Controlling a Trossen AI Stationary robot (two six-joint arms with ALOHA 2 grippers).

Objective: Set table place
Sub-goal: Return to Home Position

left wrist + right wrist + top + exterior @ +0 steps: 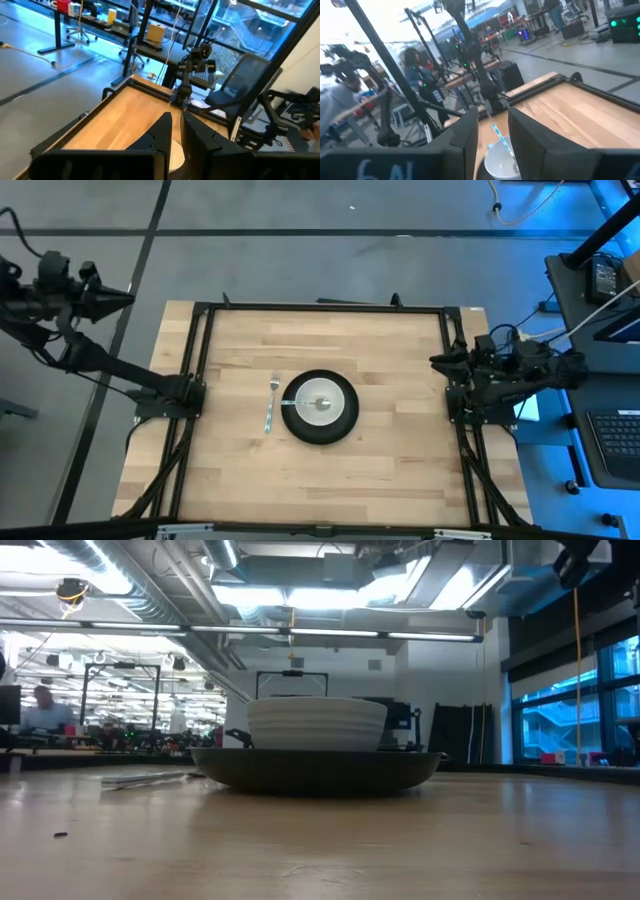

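The black round plate [320, 425] lies at the middle of the wood table [400, 480]. The white bowl [320, 395] stands on the plate; both also show in the low view, bowl [316, 724] on plate [316, 770]. The spoon's pale blue handle [501, 140] leans out of the bowl [495, 165]. The fork [272, 402] lies flat on the table just left of the plate, and shows in the low view [150, 778]. My left gripper [122, 298] hangs off the table's far left corner, open by a narrow gap and empty. My right gripper [438, 362] waits at the table's right edge, open and empty.
A black metal frame [320, 308] runs round the table's edges, and the arm bases stand at its left [175, 395] and right [470, 400]. Desks, a chair [245, 80] and people [417, 75] are in the room beyond the table.
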